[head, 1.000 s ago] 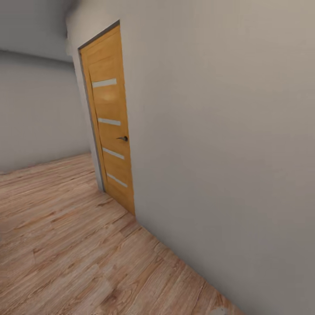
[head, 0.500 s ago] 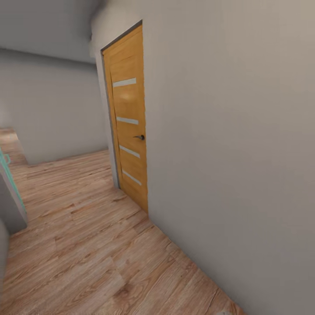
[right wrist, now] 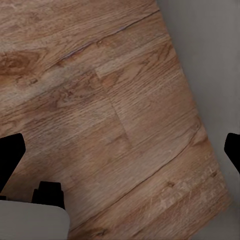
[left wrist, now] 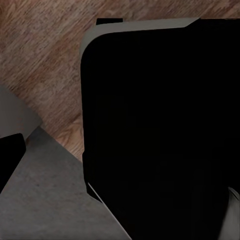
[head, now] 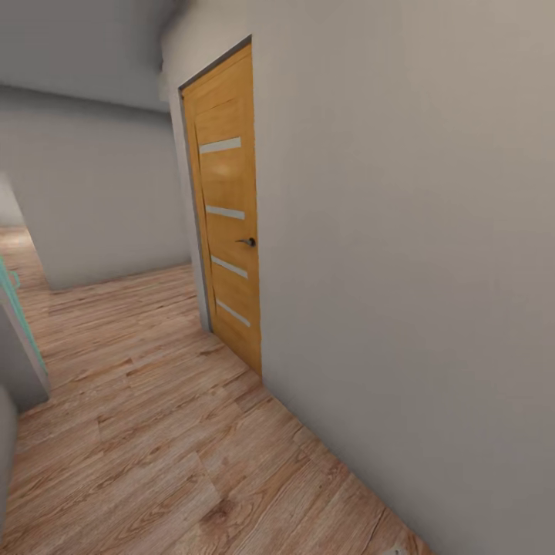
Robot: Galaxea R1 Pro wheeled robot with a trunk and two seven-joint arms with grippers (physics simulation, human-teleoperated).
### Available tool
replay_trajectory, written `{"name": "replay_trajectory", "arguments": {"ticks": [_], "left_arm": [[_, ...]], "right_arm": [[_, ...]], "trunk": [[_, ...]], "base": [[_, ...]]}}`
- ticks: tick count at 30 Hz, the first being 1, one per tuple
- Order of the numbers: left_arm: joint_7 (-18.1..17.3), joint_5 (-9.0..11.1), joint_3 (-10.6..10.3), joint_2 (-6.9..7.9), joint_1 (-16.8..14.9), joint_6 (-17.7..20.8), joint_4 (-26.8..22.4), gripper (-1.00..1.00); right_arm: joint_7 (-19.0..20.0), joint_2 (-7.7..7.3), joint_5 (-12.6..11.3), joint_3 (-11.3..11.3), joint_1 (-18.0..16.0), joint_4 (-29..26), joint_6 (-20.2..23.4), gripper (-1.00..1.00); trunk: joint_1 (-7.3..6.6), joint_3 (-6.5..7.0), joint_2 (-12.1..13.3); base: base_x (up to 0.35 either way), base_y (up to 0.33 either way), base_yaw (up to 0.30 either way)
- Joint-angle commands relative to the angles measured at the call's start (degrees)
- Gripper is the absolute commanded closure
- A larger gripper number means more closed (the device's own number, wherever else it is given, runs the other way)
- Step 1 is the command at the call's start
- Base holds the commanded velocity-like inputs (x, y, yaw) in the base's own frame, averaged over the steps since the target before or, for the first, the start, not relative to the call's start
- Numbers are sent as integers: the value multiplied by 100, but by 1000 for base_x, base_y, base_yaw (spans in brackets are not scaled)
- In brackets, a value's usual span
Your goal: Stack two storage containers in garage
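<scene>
Head view: robot is in transit thru a hallway w/ light wood plank floor (head: 154,432). One orange wooden door (head: 226,208), shut, w/ 4 pale horizontal strips and 1 dark handle (head: 246,242), sits in the grey-white wall (head: 401,231) that runs along the right and lies close. Corridor opens ahead and to the left; a teal-edged thing (head: 14,304) at the left border, can't ID it. Containers seen: 0. So direction from jaws to a bin, its long axis, and which arm is nearer can't be judged here.

Left wrist view: a big black rounded-corner body (left wrist: 160,125), prob. part of the robot, blocks most of it; wood planks (left wrist: 45,65) and grey panels beside it. Jaws' state: can't tell.

Right wrist view: looks down on planks (right wrist: 100,110), grey wall (right wrist: 210,55) along one edge. Two dark fingertips (right wrist: 9,157) at opposite borders, well apart, nothing between; right jaws spread and empty.

Judgement: next need is driving, not grasping; keep off the near wall.
</scene>
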Motion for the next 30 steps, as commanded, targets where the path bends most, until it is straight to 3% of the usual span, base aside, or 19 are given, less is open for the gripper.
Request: {"name": "replay_trajectory", "arguments": {"ticks": [1, 18, 30], "left_arm": [[11, -1, 1, -1, -3, -8, 1, -100], [-28, 3, 3, -1, -2, -6, 1, -100], [-31, 1, 10, -1, -3, -7, 1, -100]], "right_arm": [[-22, 1, -58, 53, -1, -11, 35, -100], [-23, 1, -67, 49, -1, -11, 35, -100], [-16, 31, -68, 52, -1, -4, 35, -100]], "trunk": [[0, -7, -4], [0, -7, -4], [0, -7, -4]], "base": [[0, 0, 0], [14, 0, 0], [293, 0, 0]]}}
